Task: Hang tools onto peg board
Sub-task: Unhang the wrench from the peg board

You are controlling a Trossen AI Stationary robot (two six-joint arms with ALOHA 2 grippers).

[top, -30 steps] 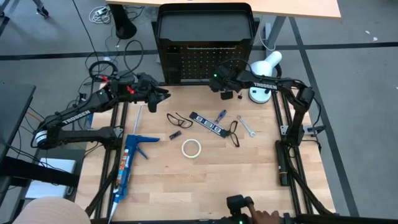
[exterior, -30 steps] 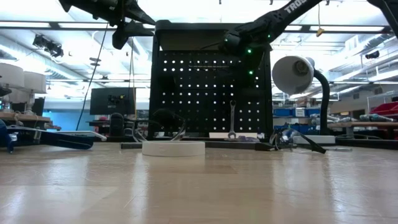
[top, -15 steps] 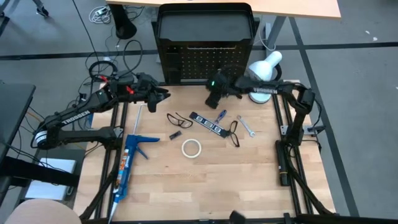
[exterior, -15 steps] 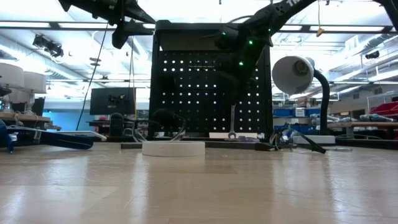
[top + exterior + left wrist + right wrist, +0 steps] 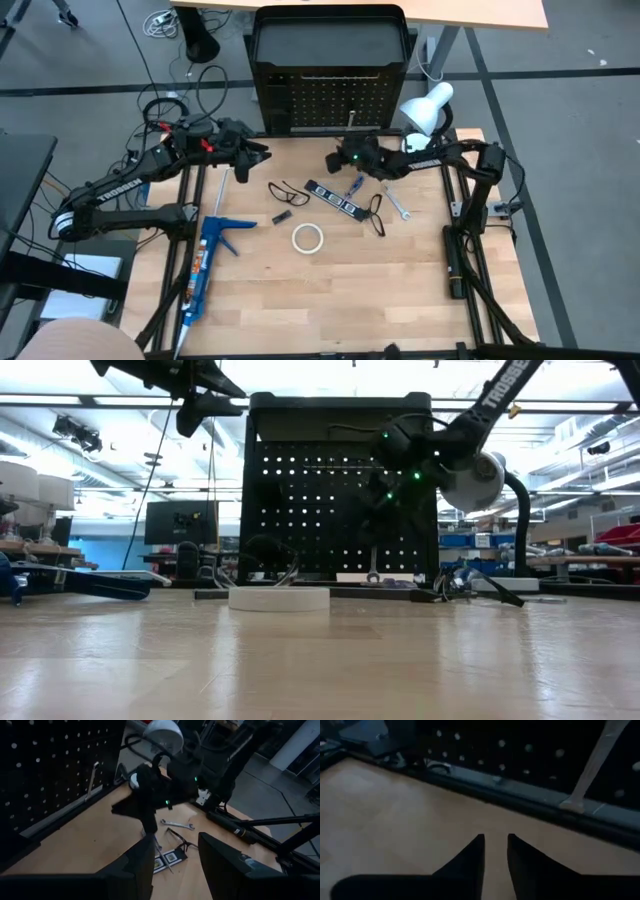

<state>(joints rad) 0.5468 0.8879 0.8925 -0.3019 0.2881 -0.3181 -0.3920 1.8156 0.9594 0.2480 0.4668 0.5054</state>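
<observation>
Hovering empty before the peg board (image 5: 330, 95), the right pincer (image 5: 495, 851) shows fingers nearly closed, narrowly apart.

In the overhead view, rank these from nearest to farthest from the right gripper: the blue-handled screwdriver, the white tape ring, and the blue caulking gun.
Measured from the right gripper, near the peg board's foot:
1. Blue-handled screwdriver, just in front of it, toward the table's middle.
2. White tape ring, mid-table, farther toward the near edge.
3. Blue caulking gun, far over on the left arm's side.

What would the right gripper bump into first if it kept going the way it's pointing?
Probably bare table, then the peg board's bottom rail, left of the hanging wrench. The right gripper holds nothing; depth is unclear.
</observation>
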